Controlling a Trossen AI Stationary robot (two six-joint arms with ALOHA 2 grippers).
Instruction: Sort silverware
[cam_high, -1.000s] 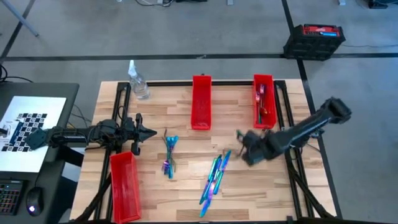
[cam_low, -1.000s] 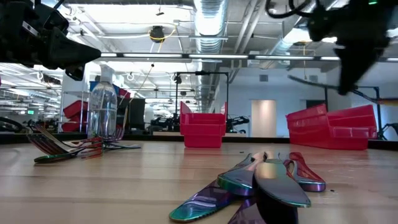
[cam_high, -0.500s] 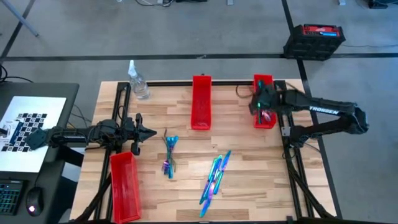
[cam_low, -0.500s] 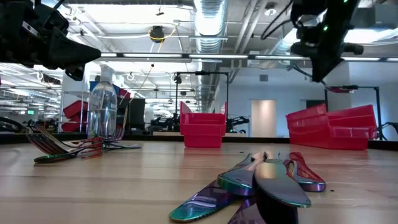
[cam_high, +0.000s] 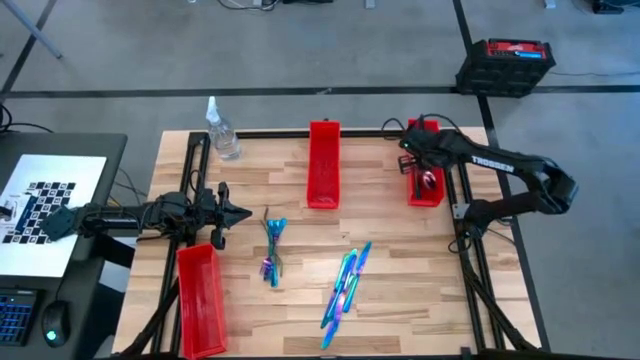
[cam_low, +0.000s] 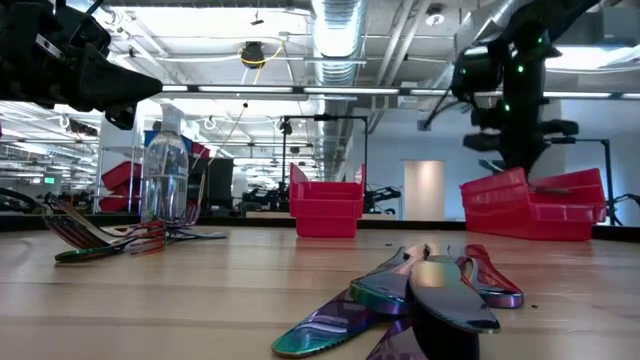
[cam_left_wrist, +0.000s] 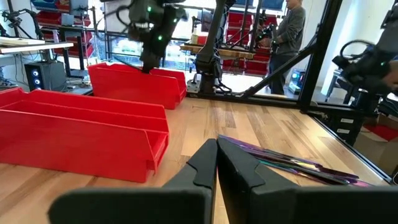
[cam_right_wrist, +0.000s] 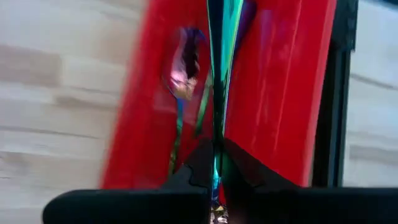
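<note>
My right gripper (cam_high: 412, 150) hangs over the far right red bin (cam_high: 436, 160) and is shut on a slim iridescent piece of silverware (cam_right_wrist: 221, 74). Spoons (cam_right_wrist: 184, 67) lie in that bin. A heap of forks (cam_high: 272, 245) and a row of knives (cam_high: 345, 285) lie flat on the wooden table. My left gripper (cam_high: 235, 212) is shut on nothing; it waits low over the table's left side, left of the forks (cam_left_wrist: 292, 163). My right gripper pinches the slim piece near one end (cam_right_wrist: 217, 163) between its two fingers, thin edge toward the camera. The piece runs on past the fingertips (cam_right_wrist: 200, 163), along the length of the bin below. I cannot tell whether its free end touches the bin.
A second red bin (cam_high: 323, 165) stands at the far middle and a third (cam_high: 200, 300) at the near left corner. A clear spray bottle (cam_high: 222, 130) stands at the far left. Black frame rails (cam_high: 470, 250) run along the table's sides. A person (cam_left_wrist: 292, 28) stands beyond the table.
My right gripper has swung from the table's right middle toward the far edge and now hangs over the far right bin. It turned about on the way.
</note>
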